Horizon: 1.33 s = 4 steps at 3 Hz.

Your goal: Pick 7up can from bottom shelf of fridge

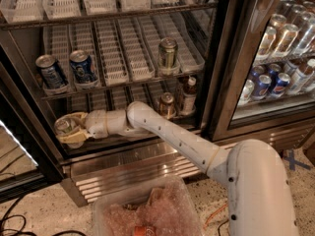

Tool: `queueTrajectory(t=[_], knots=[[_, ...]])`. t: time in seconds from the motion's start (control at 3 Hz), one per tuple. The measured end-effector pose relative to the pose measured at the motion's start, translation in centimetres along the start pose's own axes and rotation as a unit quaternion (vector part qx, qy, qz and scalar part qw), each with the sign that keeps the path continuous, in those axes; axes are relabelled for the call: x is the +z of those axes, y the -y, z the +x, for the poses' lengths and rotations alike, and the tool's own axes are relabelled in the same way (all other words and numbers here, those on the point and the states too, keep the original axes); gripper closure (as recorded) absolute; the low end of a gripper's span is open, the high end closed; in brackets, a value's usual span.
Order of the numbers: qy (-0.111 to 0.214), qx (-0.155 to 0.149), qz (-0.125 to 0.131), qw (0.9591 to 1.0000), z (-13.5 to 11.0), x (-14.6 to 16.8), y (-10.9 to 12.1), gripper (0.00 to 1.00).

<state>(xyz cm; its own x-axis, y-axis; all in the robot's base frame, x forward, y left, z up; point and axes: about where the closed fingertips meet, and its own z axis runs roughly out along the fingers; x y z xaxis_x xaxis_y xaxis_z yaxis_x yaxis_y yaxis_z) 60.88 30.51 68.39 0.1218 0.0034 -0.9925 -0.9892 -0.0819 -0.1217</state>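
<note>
The fridge [224, 58] stands open, its black frame on the right. A pale green and silver 7up can [65, 127] stands at the left end of the bottom shelf [113, 139]. My gripper [69, 129] reaches in from the right, its tan fingers [74, 137] on either side of the can and closed against it. My white arm [167, 136] runs from the lower right across the shelf front.
Two blue Pepsi cans [66, 72] stand on the shelf above, with a brownish can [168, 53] further right. A can [166, 104] and a dark bottle [188, 92] stand on the bottom shelf's right. A clear bin [147, 210] sits on the floor below.
</note>
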Motion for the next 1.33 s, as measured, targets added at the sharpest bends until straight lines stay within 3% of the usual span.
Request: queueTrajectory(t=[0.33,1.0,1.33], knots=[[-0.014,0.000,-0.001,0.9999,-0.3,-1.2,-0.9,1.00],[-0.011,-0.006,0.016,0.9998,-2.5,-4.3,-2.9,1.00],[-0.011,-0.006,0.016,0.9998,-2.5,-4.3,-2.9,1.00]])
